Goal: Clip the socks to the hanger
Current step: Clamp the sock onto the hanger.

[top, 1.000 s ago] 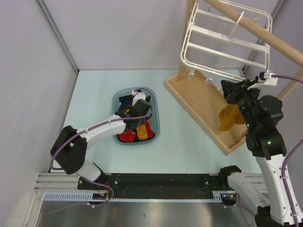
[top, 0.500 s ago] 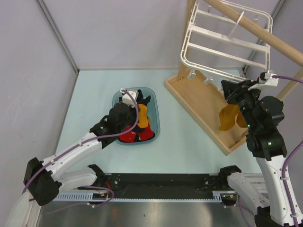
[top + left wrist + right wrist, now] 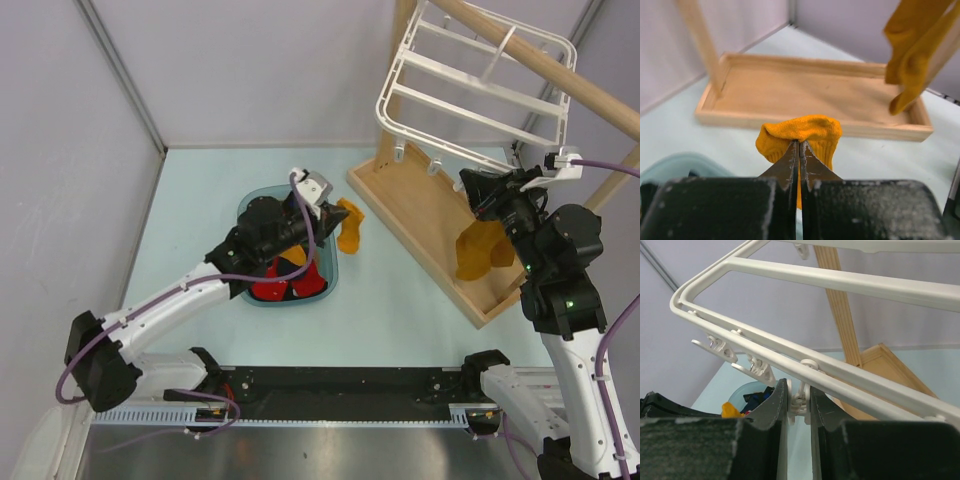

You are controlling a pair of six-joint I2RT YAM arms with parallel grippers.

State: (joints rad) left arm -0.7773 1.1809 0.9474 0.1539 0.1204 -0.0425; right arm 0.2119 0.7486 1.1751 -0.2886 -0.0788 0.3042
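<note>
My left gripper is shut on a short mustard-yellow sock and holds it in the air just right of the basin, towards the wooden rack. In the left wrist view the sock is folded over the closed fingertips of the gripper. The white hanger hangs tilted from the wooden rod. My right gripper is shut on one of its dangling clips, and the jaws press the clip from both sides. More mustard sock fabric hangs below the hanger's near edge, also in the left wrist view.
A teal basin holds red and navy socks and some yellow fabric. The wooden rack's base tray lies at the right, with its upright post and round rod above. Grey walls close in the left and back.
My left arm has lifted the yellow sock out of the basin and carried it right towards the rack. The hanger has shifted slightly left in my right gripper's hold.
</note>
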